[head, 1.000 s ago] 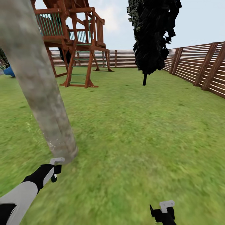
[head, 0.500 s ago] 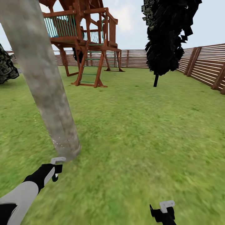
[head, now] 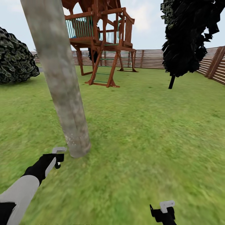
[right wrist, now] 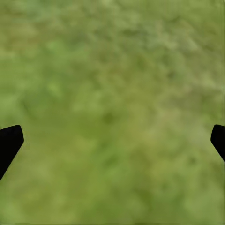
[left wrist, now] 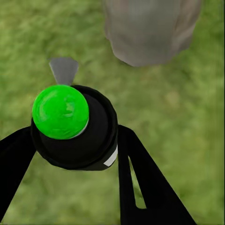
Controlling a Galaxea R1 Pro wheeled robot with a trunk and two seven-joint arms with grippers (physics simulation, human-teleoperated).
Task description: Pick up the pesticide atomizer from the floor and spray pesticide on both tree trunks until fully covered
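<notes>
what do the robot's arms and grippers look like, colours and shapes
In the head view the left arm has a pale grey-white rounded forearm shell that runs into a black wrist section with a light grey panel. The left gripper ends in a small light grey bracket-shaped finger. The right gripper is black with a similar light grey tip. In the wrist views the fingers are flat, black and tapering.

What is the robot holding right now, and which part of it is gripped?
The left gripper holds the pesticide atomizer, its fingers clamped around the dark body just below the green top, near the tree trunk. The right gripper is open and empty over grass.
</notes>
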